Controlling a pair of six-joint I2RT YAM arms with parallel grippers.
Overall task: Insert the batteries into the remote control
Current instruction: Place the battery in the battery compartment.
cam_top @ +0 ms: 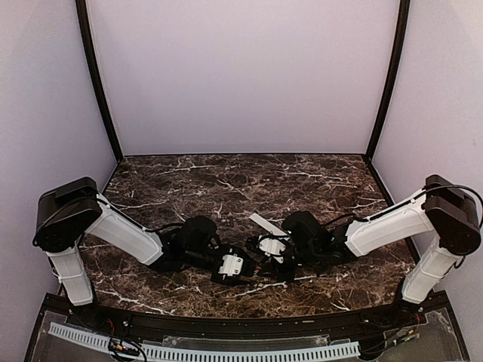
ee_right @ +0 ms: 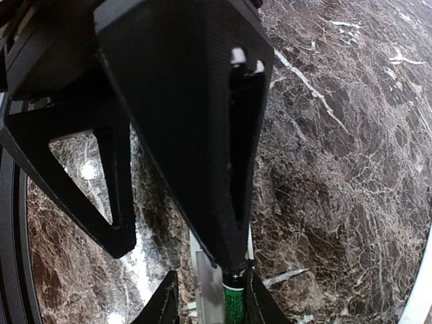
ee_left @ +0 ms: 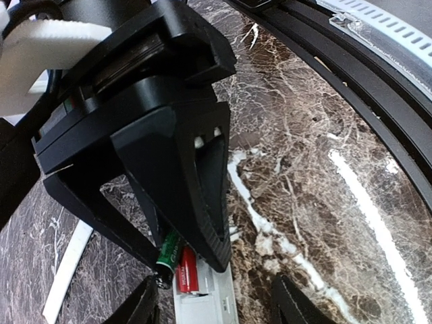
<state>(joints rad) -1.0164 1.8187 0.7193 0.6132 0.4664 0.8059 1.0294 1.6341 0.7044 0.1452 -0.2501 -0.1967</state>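
The white remote control (ee_left: 209,300) lies on the marble between both grippers, its battery slot facing up. The red battery (ee_left: 188,271) sits in the slot. The green battery (ee_left: 167,252) leans tilted beside it, half over the slot's edge, with its dark end raised. In the right wrist view the green battery (ee_right: 234,305) rests against one of my right fingers (ee_right: 262,305). My right gripper (ee_right: 210,305) is open around it. My left gripper (ee_left: 212,307) is open and straddles the remote; one left fingertip (ee_right: 233,260) touches the battery's end. From above, the two grippers (cam_top: 243,270) (cam_top: 264,264) hide the remote.
The thin white cover plate (cam_top: 264,224) lies on the marble just behind the grippers; it also shows in the left wrist view (ee_left: 67,270). The table's black front rail (ee_left: 351,61) runs close by. Walls enclose the back and sides.
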